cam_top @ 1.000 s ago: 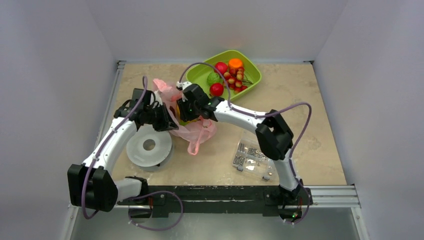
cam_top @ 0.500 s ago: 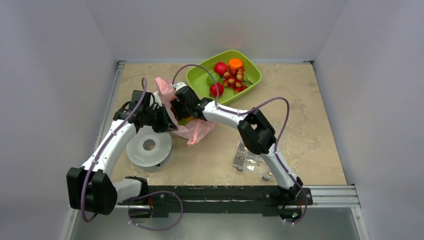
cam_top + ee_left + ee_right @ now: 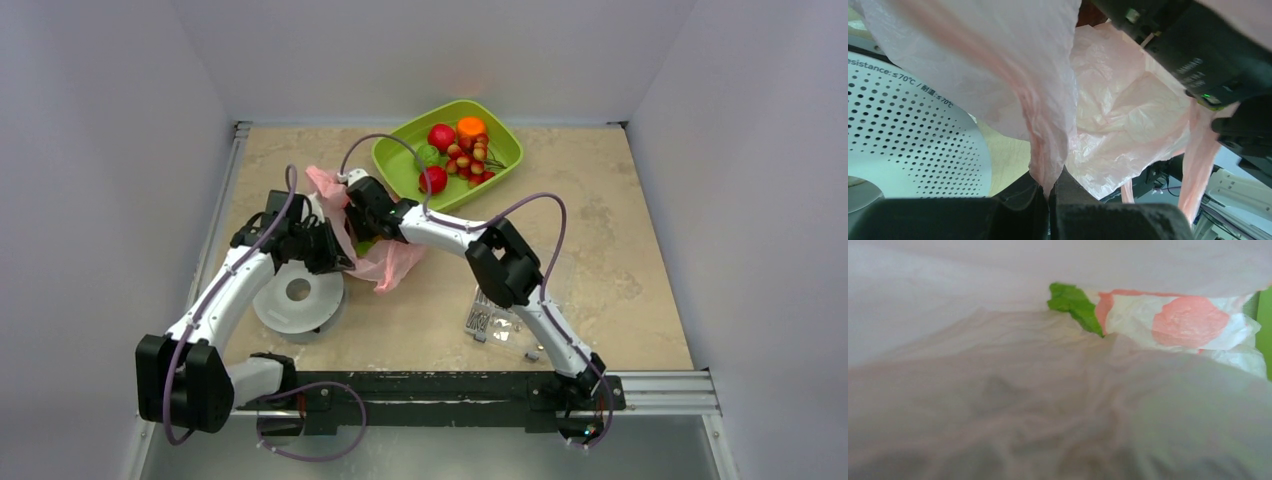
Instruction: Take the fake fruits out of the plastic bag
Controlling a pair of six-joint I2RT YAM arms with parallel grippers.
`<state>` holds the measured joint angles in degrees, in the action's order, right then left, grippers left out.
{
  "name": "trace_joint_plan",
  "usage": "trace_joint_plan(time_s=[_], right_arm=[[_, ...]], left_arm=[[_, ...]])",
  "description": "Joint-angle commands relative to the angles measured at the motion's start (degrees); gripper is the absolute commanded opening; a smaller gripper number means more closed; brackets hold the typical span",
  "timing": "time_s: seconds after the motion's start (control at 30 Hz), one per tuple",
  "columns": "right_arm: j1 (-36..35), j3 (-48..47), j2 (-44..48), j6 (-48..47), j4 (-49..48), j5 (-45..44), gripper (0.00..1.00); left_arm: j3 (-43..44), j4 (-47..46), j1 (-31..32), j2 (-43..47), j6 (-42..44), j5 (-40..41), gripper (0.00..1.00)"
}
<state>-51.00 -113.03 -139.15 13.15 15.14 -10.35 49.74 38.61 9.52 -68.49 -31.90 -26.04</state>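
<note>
The pink plastic bag lies crumpled left of the table's middle, between a white perforated disc and a green tray holding fruits. The left gripper is pressed together on a fold of the bag's edge. The right gripper is buried in the bag's mouth. Film covers its camera, so I cannot tell whether its 2 fingers are spread. A green leaf shows inside.
</note>
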Motion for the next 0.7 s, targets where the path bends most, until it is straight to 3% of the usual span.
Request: trace_joint_plan(time_s=[0.0, 0.3, 0.47, 0.67], right_arm=[[-0.15, 1.70, 8.76, 1.97, -3.02, 3.80, 0.10], [-0.15, 9.74, 18.53, 3.73, -7.37, 8.18, 0.00], [-0.15, 14.62, 22.74, 4.53, -9.56, 10.88, 0.00], [-0.15, 16.49, 25.76, 4.67, -10.84, 22.64, 0.00]], left_arm=[[-1.02, -1.74, 0.24, 2.23, -0.08, 2.50, 0.00], [-0.46, -0.48, 0.15, 5.41, -0.72, 10.05, 0.00], [0.16, -0.12, -0.52, 5.69, -0.57, 10.74, 0.00], [0.49, -0.04, -1.03, 5.44, -0.51, 10.17, 0.00]])
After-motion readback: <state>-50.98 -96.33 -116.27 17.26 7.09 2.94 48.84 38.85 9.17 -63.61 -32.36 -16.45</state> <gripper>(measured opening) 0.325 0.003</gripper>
